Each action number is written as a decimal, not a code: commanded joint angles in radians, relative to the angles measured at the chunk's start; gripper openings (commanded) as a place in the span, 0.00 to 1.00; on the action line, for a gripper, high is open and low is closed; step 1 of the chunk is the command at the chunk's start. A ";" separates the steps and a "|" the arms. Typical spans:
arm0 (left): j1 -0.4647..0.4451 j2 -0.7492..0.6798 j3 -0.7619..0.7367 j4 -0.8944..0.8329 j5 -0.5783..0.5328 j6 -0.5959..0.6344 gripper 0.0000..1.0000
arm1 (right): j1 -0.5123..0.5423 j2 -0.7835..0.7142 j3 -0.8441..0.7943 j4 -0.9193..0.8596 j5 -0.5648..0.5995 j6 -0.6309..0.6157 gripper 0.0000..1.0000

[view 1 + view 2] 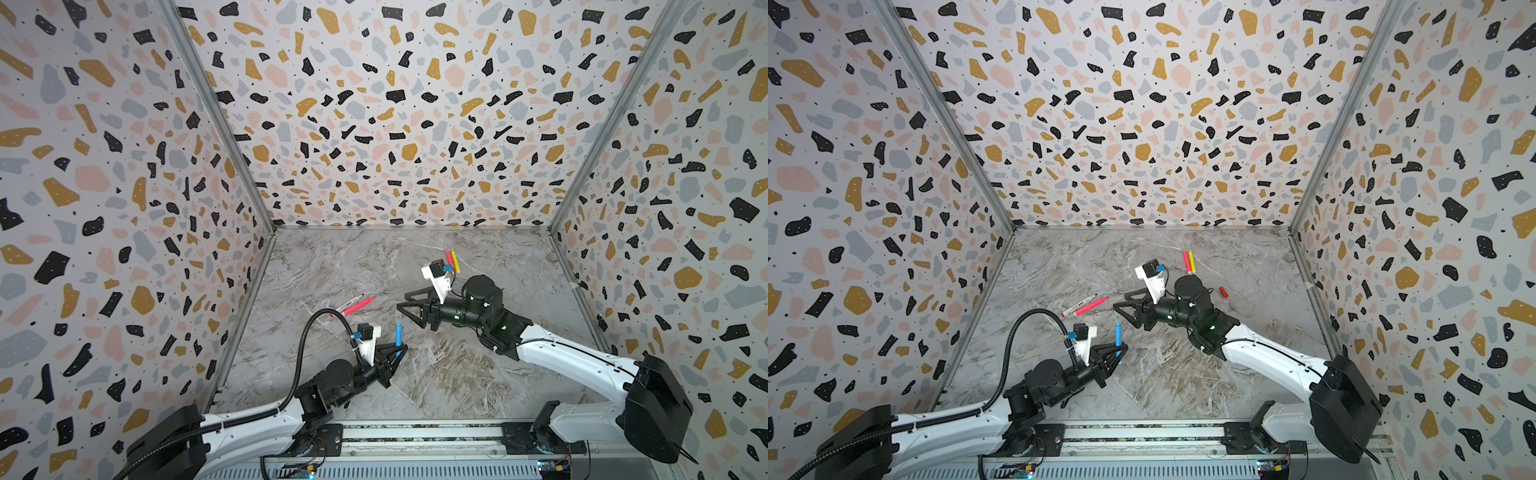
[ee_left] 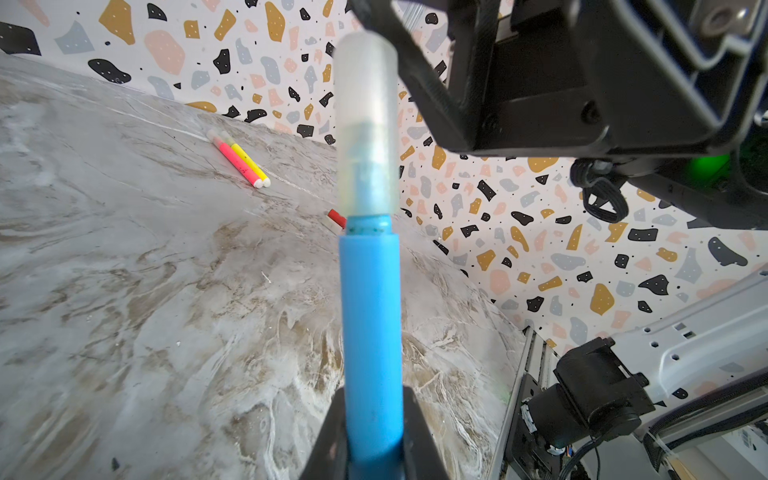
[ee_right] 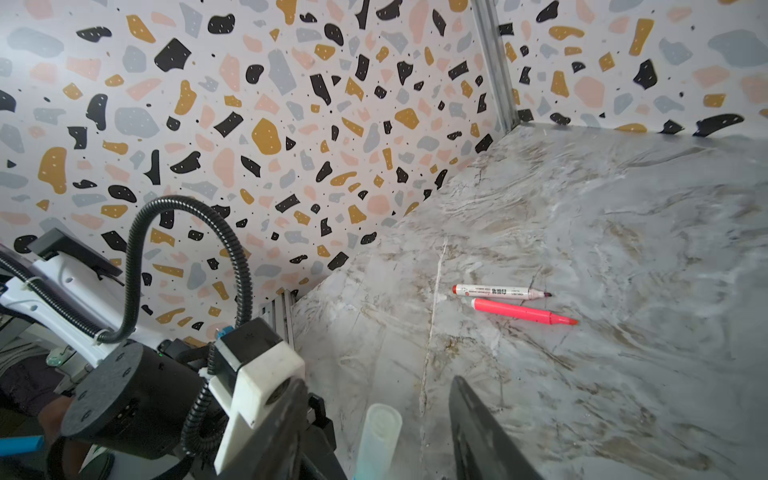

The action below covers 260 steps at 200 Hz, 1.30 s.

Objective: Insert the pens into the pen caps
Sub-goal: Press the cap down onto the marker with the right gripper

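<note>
Marbled grey table (image 2: 166, 291); blue pen (image 2: 372, 332), translucent cap (image 2: 365, 124)

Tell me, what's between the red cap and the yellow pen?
Nothing, just bare table between the red cap and the yellow pen; a top view and the left wrist view show it.

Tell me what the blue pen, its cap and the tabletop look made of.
The blue pen looks like opaque matte plastic, evenly coloured. Its cap looks frosted translucent plastic; the tip shows dimly through. The tabletop: veined marble look, perhaps printed laminate.
</note>
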 commanded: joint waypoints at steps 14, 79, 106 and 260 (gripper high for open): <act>0.005 0.001 0.038 0.048 0.014 0.028 0.00 | 0.007 0.008 0.036 -0.050 -0.053 -0.025 0.54; 0.004 0.002 0.034 0.051 0.018 0.027 0.00 | 0.040 0.047 0.058 -0.069 -0.061 -0.040 0.43; 0.004 -0.011 0.027 0.050 0.016 0.022 0.00 | 0.041 0.044 0.055 -0.069 -0.062 -0.043 0.40; 0.005 -0.032 0.018 0.060 0.026 0.012 0.00 | 0.040 0.018 0.032 -0.069 -0.053 -0.043 0.51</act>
